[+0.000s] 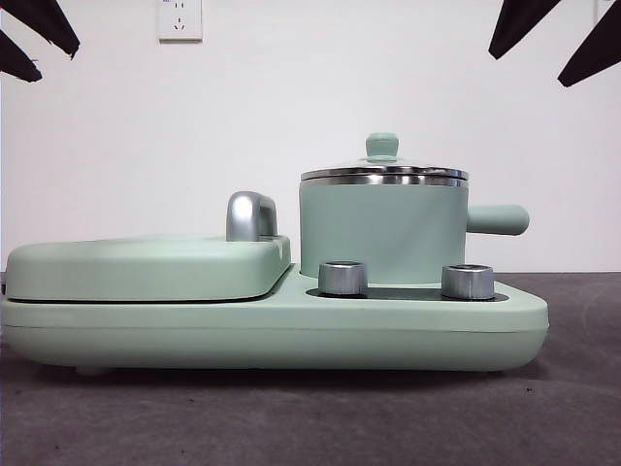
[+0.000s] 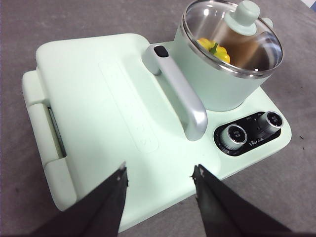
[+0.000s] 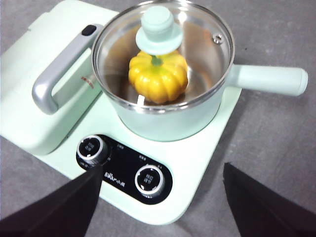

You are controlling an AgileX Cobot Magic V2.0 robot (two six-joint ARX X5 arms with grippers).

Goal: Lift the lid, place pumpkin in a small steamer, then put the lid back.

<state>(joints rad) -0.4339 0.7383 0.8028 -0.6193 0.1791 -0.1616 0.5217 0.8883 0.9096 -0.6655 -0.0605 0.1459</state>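
Observation:
The small steamer (image 1: pixel 380 233) stands on the right half of the appliance base, its stubby handle pointing right. It also shows in the left wrist view (image 2: pixel 217 81) and the right wrist view (image 3: pixel 168 121). The glass lid (image 3: pixel 163 34) with its mint-green knob sits closed on the pot (image 1: pixel 382 173) (image 2: pixel 245 17). The yellow-orange pumpkin (image 3: pixel 158 76) lies inside the pot under the lid, also seen through the glass in the left wrist view (image 2: pixel 216 49). My left gripper (image 2: pixel 159 180) is open, high over the griddle cover. My right gripper (image 3: pixel 160 180) is open, high above the knob panel. Both hold nothing.
The long mint-green base (image 1: pixel 272 330) carries two silver knobs (image 1: pixel 343 278) (image 1: pixel 468 282). A flat griddle cover (image 1: pixel 146 267) with a chrome handle (image 1: pixel 250 216) fills its left half. Grey table all round; a white wall with a socket (image 1: pixel 179 19) stands behind.

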